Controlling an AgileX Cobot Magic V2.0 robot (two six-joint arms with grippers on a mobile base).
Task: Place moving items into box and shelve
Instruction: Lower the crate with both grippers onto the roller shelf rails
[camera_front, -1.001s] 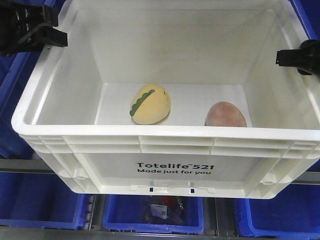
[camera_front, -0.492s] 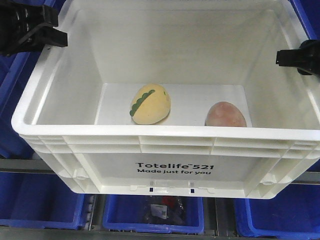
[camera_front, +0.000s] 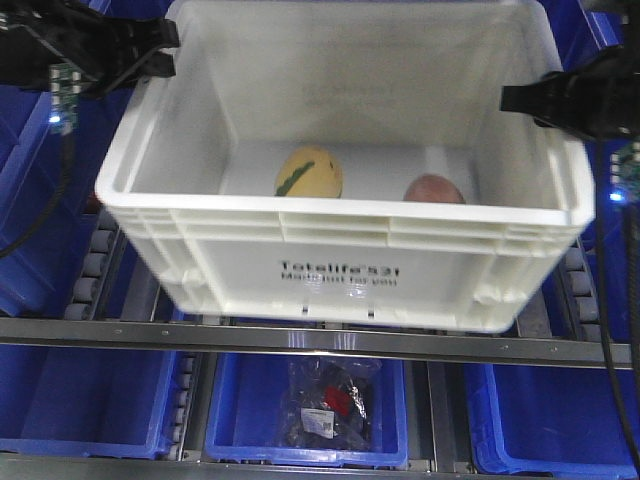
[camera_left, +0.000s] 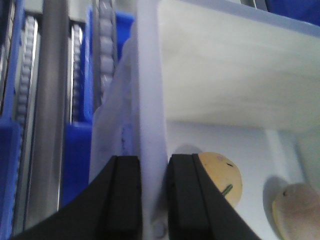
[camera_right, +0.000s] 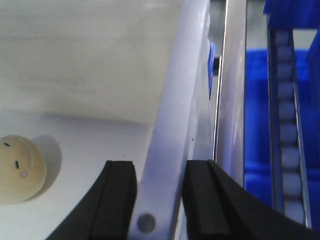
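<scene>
The white box (camera_front: 340, 275) printed "Totelife 521" hangs between my two grippers above a roller shelf. Inside lie the moving items: a pale yellow egg with a green stripe (camera_front: 308, 172) and a reddish-brown egg (camera_front: 433, 189). My left gripper (camera_front: 150, 50) is shut on the left wall; in the left wrist view its black fingers (camera_left: 125, 197) straddle the wall (camera_left: 150, 100), with the yellow egg (camera_left: 222, 175) and the other egg (camera_left: 297, 212) beyond. My right gripper (camera_front: 520, 100) is shut on the right wall (camera_right: 175, 100), with the yellow egg (camera_right: 20, 170) on the box floor.
A metal shelf rail (camera_front: 320, 342) runs under the box, with roller tracks (camera_front: 92, 265) at both sides. Blue bins (camera_front: 80, 400) fill the level below; the middle one holds a clear bag of small items (camera_front: 330, 405). More blue bins flank the box.
The box has moved away from the camera and down with both grippers. It looks smaller, and the shelf rail and rollers now show beneath it. Both eggs stayed on its floor.
</scene>
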